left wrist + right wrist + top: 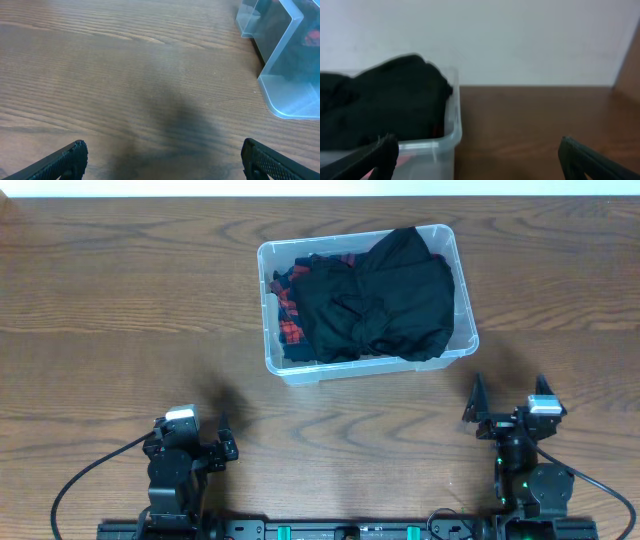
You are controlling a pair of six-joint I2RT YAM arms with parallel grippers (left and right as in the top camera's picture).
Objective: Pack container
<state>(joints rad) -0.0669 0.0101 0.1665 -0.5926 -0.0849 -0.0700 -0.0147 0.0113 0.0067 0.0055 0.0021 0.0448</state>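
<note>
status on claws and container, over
Left claw open, empty, over table. Right claw open, empty, near container. Container holds black garment over red plaid cloth. Nothing in the way.

Both arms sit folded low, left end effector [162,150] and right end effector [477,145] parted wide, empty.

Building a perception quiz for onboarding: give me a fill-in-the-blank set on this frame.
1. Most of the container is filled by a ____ garment.
2. In the overhead view, a red plaid cloth shows at the container's ____ end.
3. The left end effector and the right end effector are both ____ and hold nothing.

Missing words: black; left; open
</note>
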